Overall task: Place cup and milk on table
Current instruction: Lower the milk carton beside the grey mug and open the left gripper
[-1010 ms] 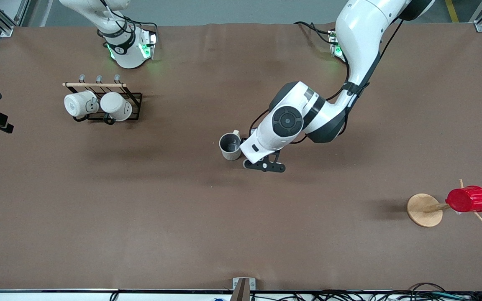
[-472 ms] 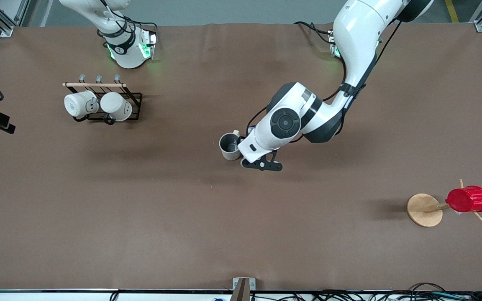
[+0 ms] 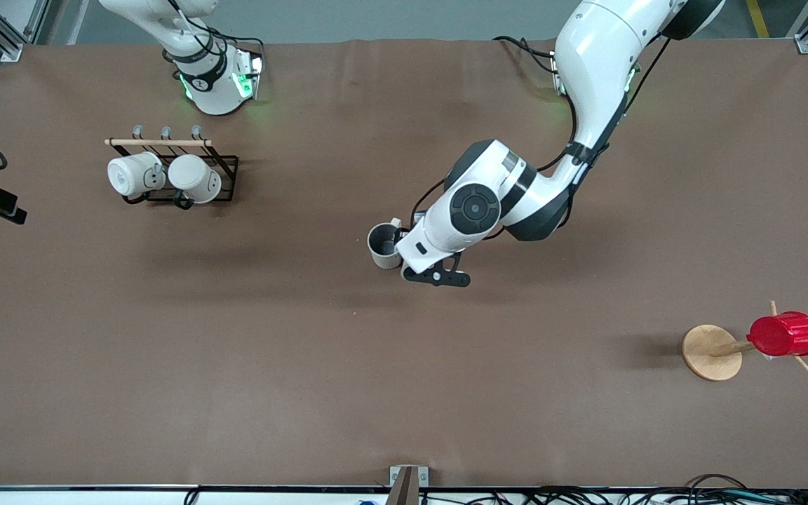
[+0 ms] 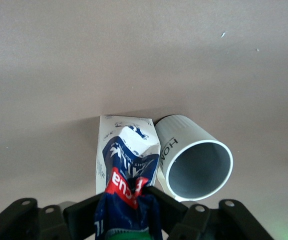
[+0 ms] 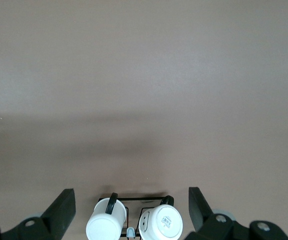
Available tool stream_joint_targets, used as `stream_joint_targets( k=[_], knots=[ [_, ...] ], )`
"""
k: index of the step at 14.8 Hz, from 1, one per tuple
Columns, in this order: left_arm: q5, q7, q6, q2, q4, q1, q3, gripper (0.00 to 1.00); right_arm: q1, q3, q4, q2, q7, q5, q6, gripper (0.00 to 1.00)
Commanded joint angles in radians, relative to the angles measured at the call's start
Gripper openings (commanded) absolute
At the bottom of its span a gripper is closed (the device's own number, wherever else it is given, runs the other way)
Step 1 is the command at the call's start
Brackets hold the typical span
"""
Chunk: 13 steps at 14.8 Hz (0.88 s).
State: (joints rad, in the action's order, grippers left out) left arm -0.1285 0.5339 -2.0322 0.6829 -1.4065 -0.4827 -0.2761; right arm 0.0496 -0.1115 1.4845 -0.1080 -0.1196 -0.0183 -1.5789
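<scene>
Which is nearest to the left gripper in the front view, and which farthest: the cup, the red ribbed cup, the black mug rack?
From the left gripper, letting go of the milk:
1. The cup, right beside it at mid-table.
2. The black mug rack, toward the right arm's end.
3. The red ribbed cup, on its wooden stand, toward the left arm's end.

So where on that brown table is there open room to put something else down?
Bare table spans the camera's edge, between the cup and the wooden stand with the red cup. It is crowded at the cup, where the left gripper is letting go of the milk, and by the mug rack.
</scene>
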Motion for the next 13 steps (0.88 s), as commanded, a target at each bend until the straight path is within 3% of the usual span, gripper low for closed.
stream_joint_targets(
  k=[1, 4, 13],
  knots=[
    [0.038, 0.000, 0.007, -0.005, 0.014, 0.001, 0.003, 1.00, -0.007, -0.005, 0.034, 0.033, 0.020, -0.005, -0.009, 1.00],
    [0.047, 0.011, 0.007, -0.051, 0.012, 0.010, 0.015, 1.00, -0.005, -0.005, 0.034, 0.033, 0.020, -0.005, -0.010, 1.00],
    [0.138, -0.017, 0.020, -0.218, -0.058, 0.179, 0.014, 1.00, -0.004, -0.007, 0.033, 0.033, 0.020, -0.005, -0.016, 1.00]
  ],
)
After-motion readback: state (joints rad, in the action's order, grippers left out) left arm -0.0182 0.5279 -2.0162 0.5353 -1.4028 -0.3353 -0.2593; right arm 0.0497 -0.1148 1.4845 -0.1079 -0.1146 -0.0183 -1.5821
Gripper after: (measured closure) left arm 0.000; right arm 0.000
